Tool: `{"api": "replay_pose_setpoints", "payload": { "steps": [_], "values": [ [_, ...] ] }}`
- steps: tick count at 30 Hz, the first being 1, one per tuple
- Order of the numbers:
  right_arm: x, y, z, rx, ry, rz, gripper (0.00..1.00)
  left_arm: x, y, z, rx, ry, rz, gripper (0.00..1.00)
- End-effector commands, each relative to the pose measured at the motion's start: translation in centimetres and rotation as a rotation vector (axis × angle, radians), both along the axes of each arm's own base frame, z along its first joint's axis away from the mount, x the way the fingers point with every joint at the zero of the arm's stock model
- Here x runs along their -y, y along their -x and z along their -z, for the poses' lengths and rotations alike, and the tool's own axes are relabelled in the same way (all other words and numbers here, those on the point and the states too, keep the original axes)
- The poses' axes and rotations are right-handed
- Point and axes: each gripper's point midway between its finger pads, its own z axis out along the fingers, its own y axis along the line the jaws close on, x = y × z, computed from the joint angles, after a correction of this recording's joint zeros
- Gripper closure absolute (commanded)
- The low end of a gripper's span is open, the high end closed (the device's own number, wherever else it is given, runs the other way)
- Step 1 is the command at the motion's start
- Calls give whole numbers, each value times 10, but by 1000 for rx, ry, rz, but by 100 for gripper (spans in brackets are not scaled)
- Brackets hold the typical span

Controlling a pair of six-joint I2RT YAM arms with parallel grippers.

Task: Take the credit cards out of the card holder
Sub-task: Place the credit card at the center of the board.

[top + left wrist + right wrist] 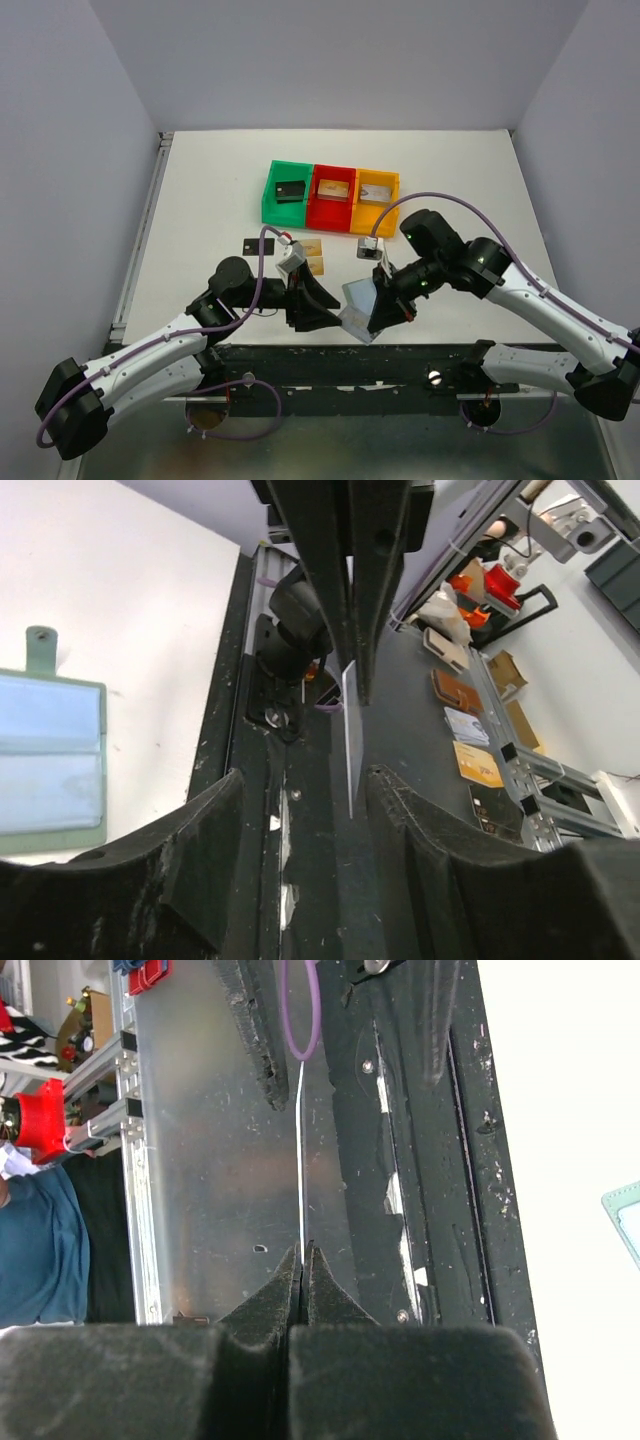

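Observation:
My right gripper is shut on a thin silvery-grey credit card, seen edge-on in the right wrist view, and holds it above the table's near edge. My left gripper is open, and the card's free end hangs between its fingers, closer to one of them. The card holder lies open on the table beside the grippers, light blue inside with a pale green rim; only its corner shows in the right wrist view.
A black card and two golden-tan cards lie on the table. Behind them stand a green bin, a red bin and a yellow bin, each with a card inside. The black table edge runs below the grippers.

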Motion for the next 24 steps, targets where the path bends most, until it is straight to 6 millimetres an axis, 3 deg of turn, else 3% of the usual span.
{"api": "replay_pose_setpoints", "payload": {
  "steps": [1,6,12,13,14,15,17,19,24],
  "values": [
    [0,3,-7,17,-4,-35,100,0,16,-22,54,63,101,42],
    [-3,2,-8,19,3,-43,100,1,19,-22,42,62,120,48],
    [-6,0,-6,24,6,-41,100,2,18,-23,34,59,118,86],
    [-7,-2,-6,26,11,-26,94,2,19,-24,35,62,115,96],
    [-8,-5,-5,35,13,-14,80,1,18,-23,32,62,106,100],
    [-8,-9,-6,54,12,6,70,1,17,-24,33,65,95,100],
    [-10,-23,-5,55,43,129,57,0,12,-22,22,66,53,100],
    [-12,-31,-7,62,38,196,33,-2,2,-17,7,58,-22,100],
    [-10,-61,-29,154,-83,424,30,-17,-29,-8,-50,86,-263,100]
  ]
}}
